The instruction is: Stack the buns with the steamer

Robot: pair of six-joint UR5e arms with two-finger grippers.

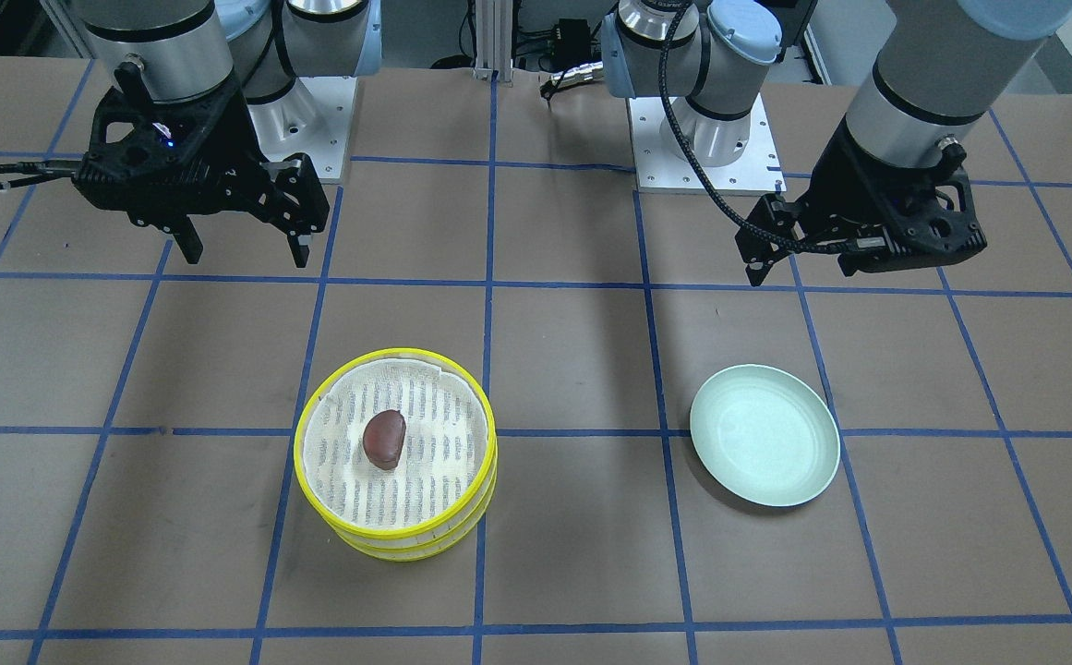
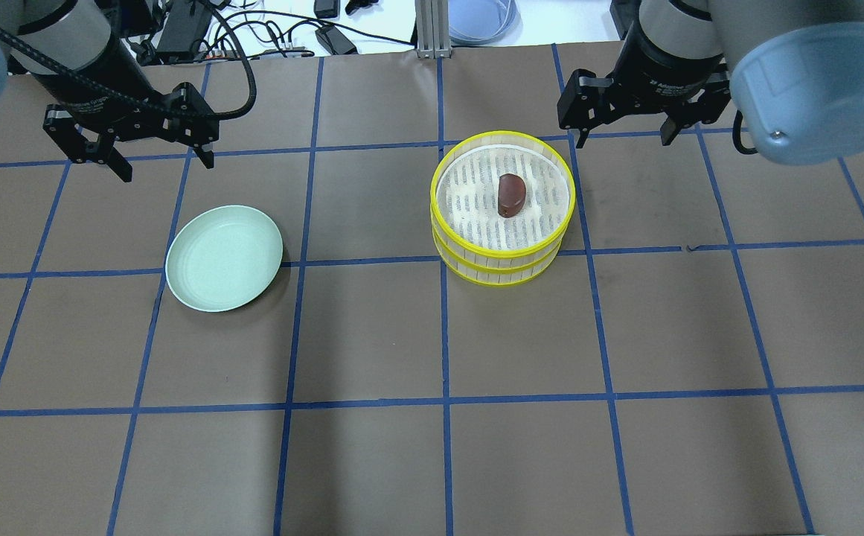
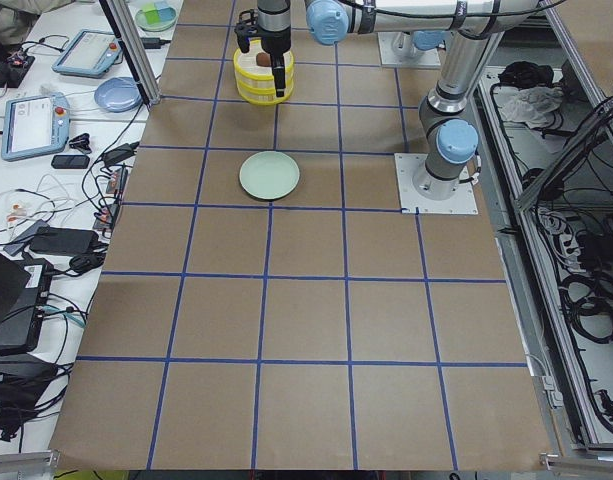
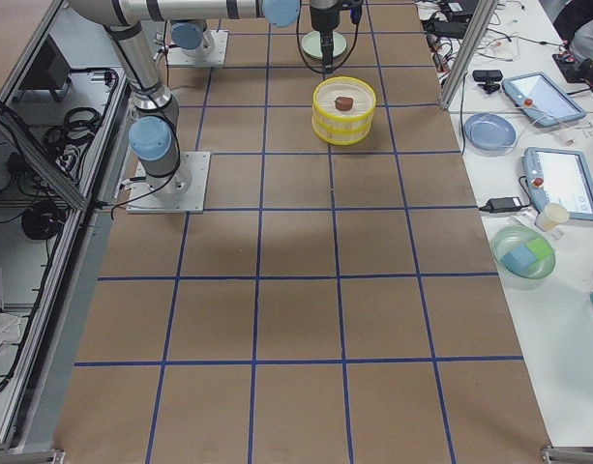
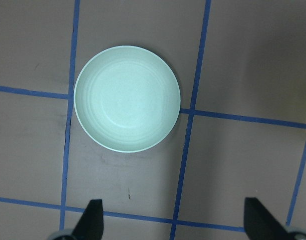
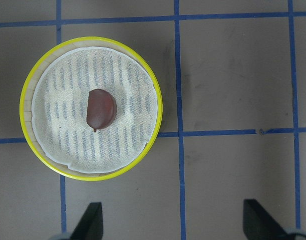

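Note:
The steamer's two yellow-rimmed tiers stand stacked one on the other, also seen in the front view and the right wrist view. The dark reddish-brown bun lies on the top tier's white mesh floor. The pale cream bun is out of view. My right gripper is open and empty, hovering off the steamer's far right side. My left gripper is open and empty, hovering beyond the mint-green plate.
The mint-green plate lies empty on the left half of the brown, blue-taped table. Both arm bases stand at the table's robot side. Tablets, bowls and cables lie on side benches off the table.

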